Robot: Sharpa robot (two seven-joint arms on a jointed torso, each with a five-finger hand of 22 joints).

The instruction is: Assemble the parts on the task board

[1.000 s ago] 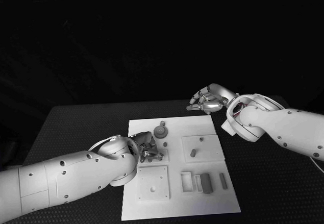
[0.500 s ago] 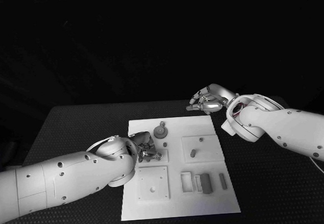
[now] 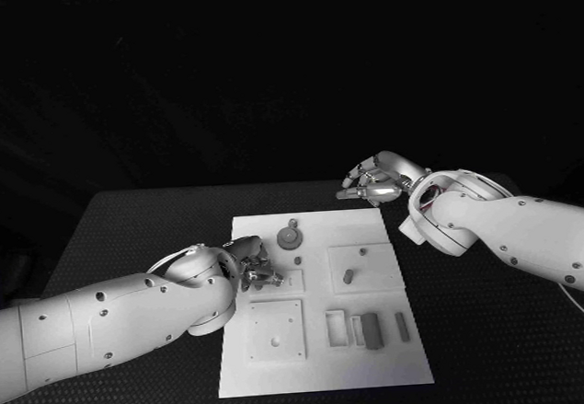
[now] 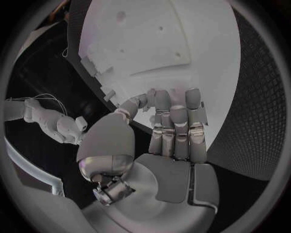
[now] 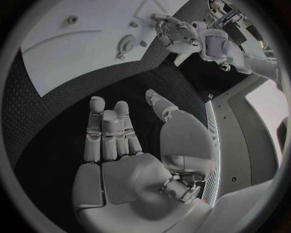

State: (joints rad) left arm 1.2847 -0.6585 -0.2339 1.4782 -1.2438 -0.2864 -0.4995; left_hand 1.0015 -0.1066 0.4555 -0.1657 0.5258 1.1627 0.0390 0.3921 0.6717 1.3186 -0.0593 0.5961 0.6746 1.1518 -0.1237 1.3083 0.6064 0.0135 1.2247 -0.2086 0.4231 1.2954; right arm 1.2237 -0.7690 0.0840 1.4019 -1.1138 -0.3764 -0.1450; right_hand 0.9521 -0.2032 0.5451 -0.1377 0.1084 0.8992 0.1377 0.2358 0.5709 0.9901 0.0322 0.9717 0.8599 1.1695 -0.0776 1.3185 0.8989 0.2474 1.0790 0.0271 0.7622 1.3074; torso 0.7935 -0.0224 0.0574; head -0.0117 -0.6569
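flat, matte white rectangular task board [image 3: 322, 366] on a black, finely dotted table [image 3: 134, 221], long side running from 12 to 6 o'clock. on the board, in the head view: one round grey disc part [image 3: 289, 236] with a small stub at its 12 o'clock edge, near the far end; one short grey peg [image 3: 348, 276] standing in a raised square plate at the middle right; one dark grey block [image 3: 371, 330] lying beside a pale rectangular frame toward 5 o'clock; one thin grey bar [image 3: 402, 326] just to its 3 o'clock side; one more raised square plate [image 3: 276, 332] with a small hole at 7 o'clock. left hand [image 3: 253, 264], silver and metallic on a smooth white arm, reaching in from 8 o'clock over the board's left edge, just at 7 o'clock of the disc, fingers bent down toward the board; in the left wrist view fingers [image 4: 177, 121] extended side by side, thumb tip close to them, so nearly closed and most likely holding something. right hand [image 3: 378, 184] hovering beyond the board's far right corner, at 1 o'clock of it, over the table; in the right wrist view fingers [image 5: 109, 131] straight and together, thumb splayed away, palm empty, wide.
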